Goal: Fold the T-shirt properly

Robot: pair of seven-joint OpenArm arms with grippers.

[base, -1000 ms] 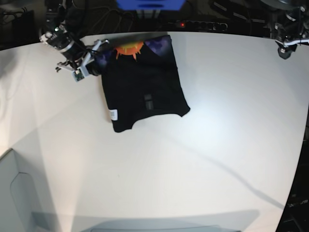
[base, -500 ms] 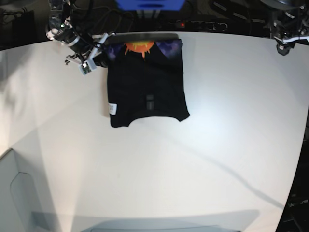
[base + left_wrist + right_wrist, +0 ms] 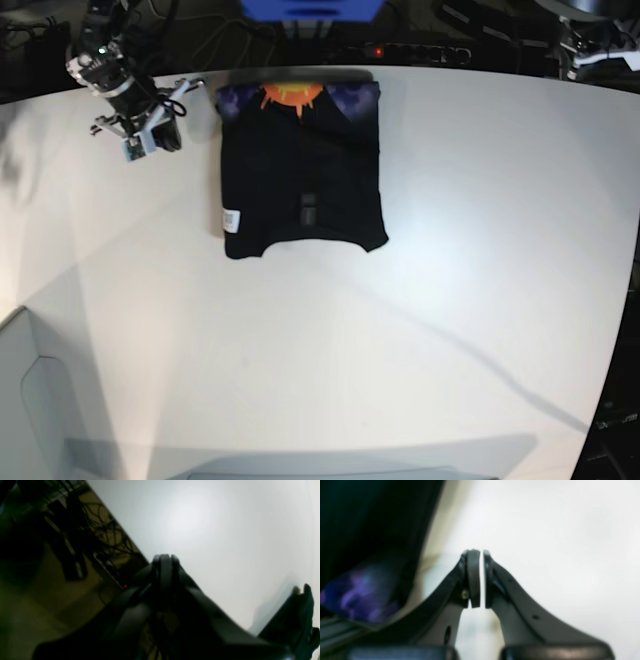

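Observation:
The black T-shirt (image 3: 300,170) lies folded into a rectangle at the table's far middle. Its orange sun (image 3: 290,95) and purple print sit along the far edge, and a white label (image 3: 232,219) is at its near left. My right gripper (image 3: 188,88) hovers just left of the shirt's far-left corner, shut and empty. In the right wrist view that gripper (image 3: 481,555) is over bare table, with the T-shirt (image 3: 357,530) and its purple print off to the left. My left gripper (image 3: 163,560) is shut over the table edge, holding nothing; its arm (image 3: 597,40) is at the far right corner.
The white table (image 3: 400,330) spreads wide in front of and to the right of the shirt. Cables and a power strip (image 3: 410,50) run behind the far edge. A blue object (image 3: 310,8) stands behind the shirt. A white box corner (image 3: 30,400) is at the near left.
My right gripper drew back to the left from the shirt's far-left corner. The shirt now lies squarer to the table. My left gripper closed and pulled back to the far right.

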